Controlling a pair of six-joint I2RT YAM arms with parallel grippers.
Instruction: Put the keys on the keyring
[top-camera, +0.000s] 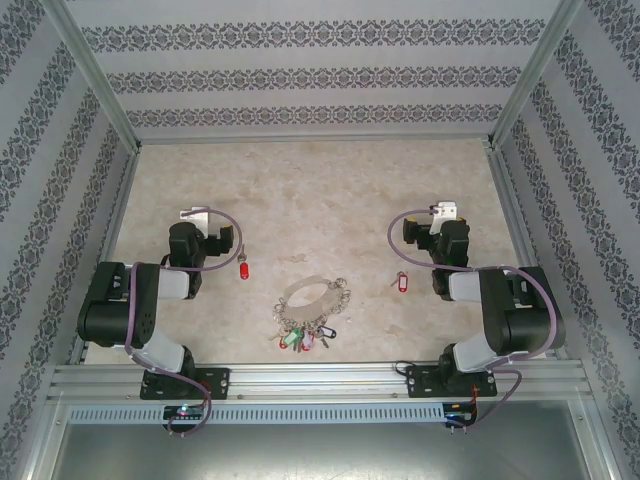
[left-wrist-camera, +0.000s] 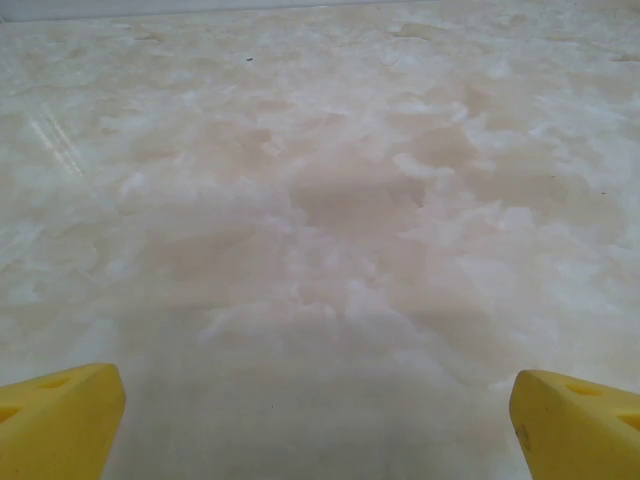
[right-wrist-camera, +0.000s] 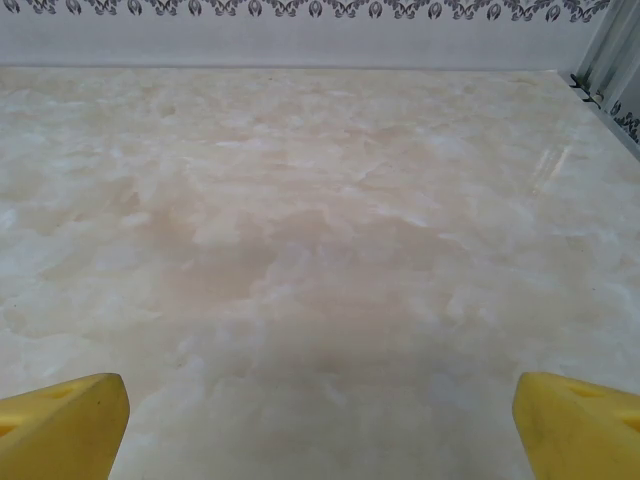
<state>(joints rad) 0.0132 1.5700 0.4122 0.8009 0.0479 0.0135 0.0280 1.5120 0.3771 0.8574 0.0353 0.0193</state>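
Observation:
Two keys lie apart on the marble table. A solid red tag key (top-camera: 244, 271) rests just right of my left arm. A red tag key with a white window (top-camera: 402, 284) lies left of my right arm. Between them sits the keyring (top-camera: 312, 302), a thin silver loop with small rings and a bunch of coloured tags at its near side. My left gripper (top-camera: 196, 216) points toward the back wall, open, its yellow fingertips (left-wrist-camera: 60, 420) wide apart over bare table. My right gripper (top-camera: 441, 212) is likewise open, yellow fingertips (right-wrist-camera: 65, 425) spread with nothing between them.
Patterned walls enclose the table on three sides, framed by metal posts (top-camera: 90, 75). An aluminium rail (top-camera: 320, 378) carries both arm bases along the near edge. Bare marble (top-camera: 320, 200) stretches across the middle and back of the table.

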